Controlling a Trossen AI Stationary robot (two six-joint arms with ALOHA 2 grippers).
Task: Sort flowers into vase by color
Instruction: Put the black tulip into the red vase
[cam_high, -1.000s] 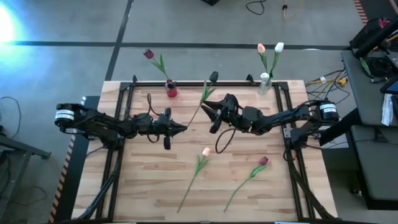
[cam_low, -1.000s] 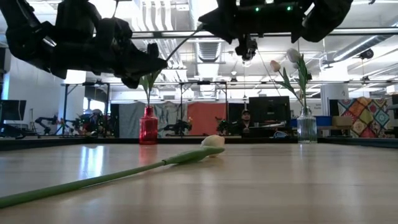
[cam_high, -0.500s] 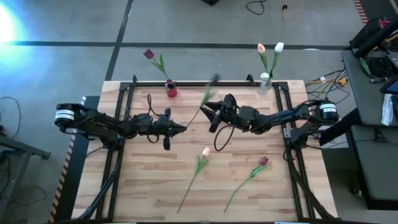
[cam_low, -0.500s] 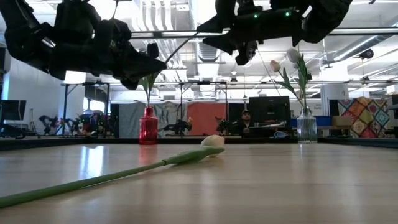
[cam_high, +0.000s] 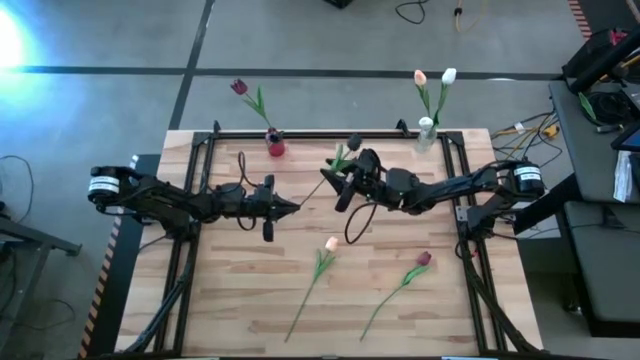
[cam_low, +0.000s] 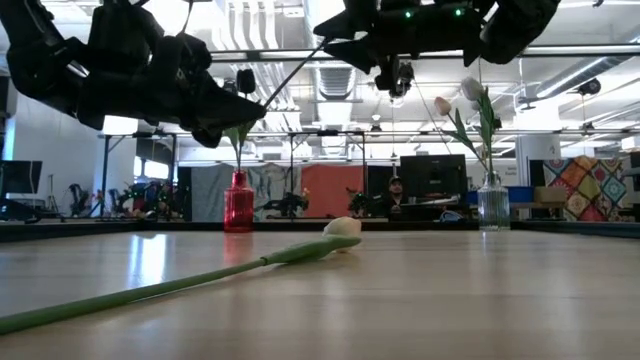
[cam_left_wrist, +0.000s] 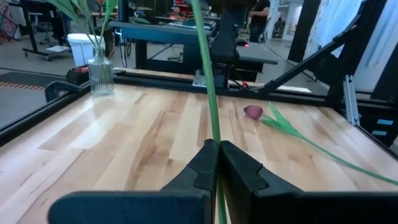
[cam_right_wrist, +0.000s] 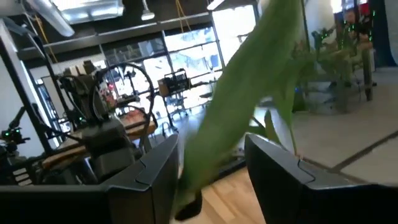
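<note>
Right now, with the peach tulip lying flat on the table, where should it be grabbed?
Probably the peach tulip by its bare stem below the leaves, from straight above, jaws set across it. It lies flat on the table, thin and straight, and gripping there spares the soft head.
</note>
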